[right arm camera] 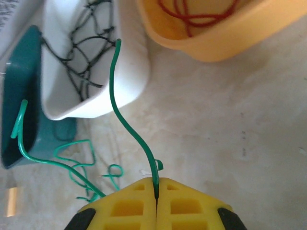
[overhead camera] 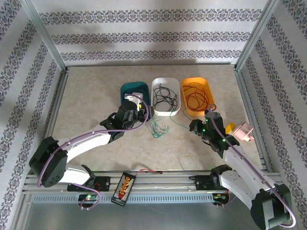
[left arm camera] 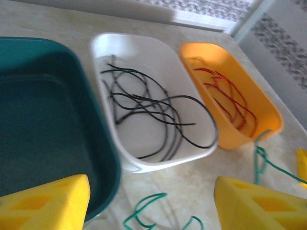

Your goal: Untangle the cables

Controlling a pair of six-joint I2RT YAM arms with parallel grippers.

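A deep teal plastic tray (overhead camera: pixel 125 91) stands at the left end of a row on the pale marbled counter (overhead camera: pixel 91 96). The left hand (left arm camera: pixel 152 201) hangs at that tray's near corner, its yellow block fingers (left arm camera: pixel 48 203) spread apart and gripping nothing. Close beside the teal tray, a white plastic tray (left arm camera: pixel 103 43) holds loose thin black cables (left arm camera: pixel 148 111). In front of these two trays, tangled thin green cables (overhead camera: pixel 156 128) lie on the counter. Next along, an orange plastic tray (left arm camera: pixel 268 112) holds thin red cables (left arm camera: pixel 230 98). The right hand (right arm camera: pixel 157 191) is pinched closed on a green cable (right arm camera: pixel 113 86), which curves up from between its yellow fingers toward the white tray.
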